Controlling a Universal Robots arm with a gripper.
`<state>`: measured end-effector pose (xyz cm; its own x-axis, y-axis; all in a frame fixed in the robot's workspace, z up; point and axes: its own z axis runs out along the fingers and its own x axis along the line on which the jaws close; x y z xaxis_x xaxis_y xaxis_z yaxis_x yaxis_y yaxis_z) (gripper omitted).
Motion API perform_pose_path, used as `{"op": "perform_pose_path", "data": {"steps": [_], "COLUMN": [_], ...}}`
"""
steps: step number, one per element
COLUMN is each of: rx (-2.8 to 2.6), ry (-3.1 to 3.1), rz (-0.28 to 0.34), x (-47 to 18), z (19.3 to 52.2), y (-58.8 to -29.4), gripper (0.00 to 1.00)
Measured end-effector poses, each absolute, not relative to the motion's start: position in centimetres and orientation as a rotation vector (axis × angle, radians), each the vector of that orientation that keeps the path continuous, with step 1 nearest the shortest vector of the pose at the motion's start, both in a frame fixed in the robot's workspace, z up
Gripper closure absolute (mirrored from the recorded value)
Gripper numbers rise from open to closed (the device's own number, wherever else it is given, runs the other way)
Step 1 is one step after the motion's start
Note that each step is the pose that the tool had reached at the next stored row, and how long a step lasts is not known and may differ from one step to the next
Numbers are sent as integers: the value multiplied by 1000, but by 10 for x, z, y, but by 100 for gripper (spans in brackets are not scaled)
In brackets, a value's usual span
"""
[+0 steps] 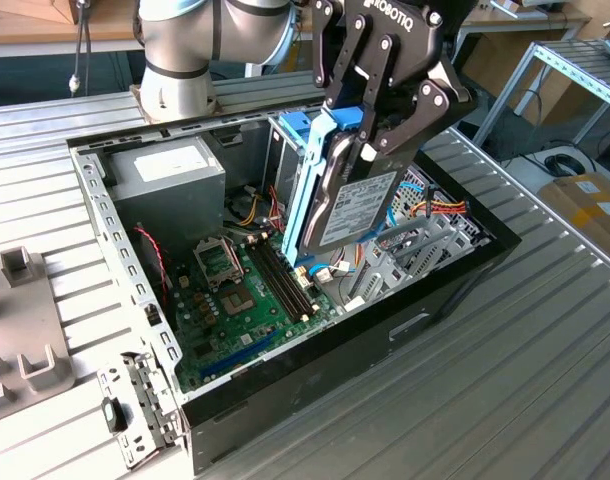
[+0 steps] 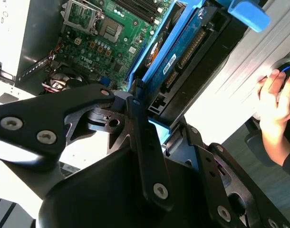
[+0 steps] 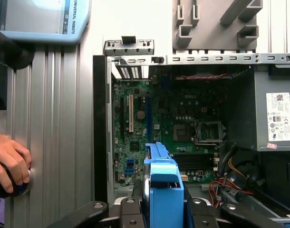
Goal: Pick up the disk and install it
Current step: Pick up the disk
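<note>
Right up against the lens in the second wrist view, the black fingers (image 2: 142,137) are clamped shut on the disk (image 2: 178,57), pinching it across its light blue frame and metal body. In the exterior view the disk (image 1: 360,205) hangs on edge, label face toward the exterior view's right. It is tilted and held above the open computer case (image 1: 455,270), not seated anywhere yet. Its lower end is over the motherboard (image 1: 245,300), close to the memory slots (image 1: 285,280). Just to the exterior view's right lies a tangle of coloured cables (image 1: 440,210).

That's where I'd worry. If the disk goes down at this slant, its bottom corner could catch a cable or knock the slots. The hold looks to be on the plastic frame and the metal body, so a snag might twist the disk in the grip or pop it loose. The power-supply box (image 1: 170,175) sits well apart at the far left, out of harm's way. A person's hand (image 3: 9,159) rests on a dark round object on the worktop (image 1: 485,380), near the case.
</note>
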<state>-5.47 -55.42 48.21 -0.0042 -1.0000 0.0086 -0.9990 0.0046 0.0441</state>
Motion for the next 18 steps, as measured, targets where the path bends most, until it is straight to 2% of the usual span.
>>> {"op": "perform_pose_path", "data": {"steps": [18], "rx": [2190], "ry": [-2199], "rz": [-38], "x": [-47], "z": [482], "y": [-554], "gripper": [63]}}
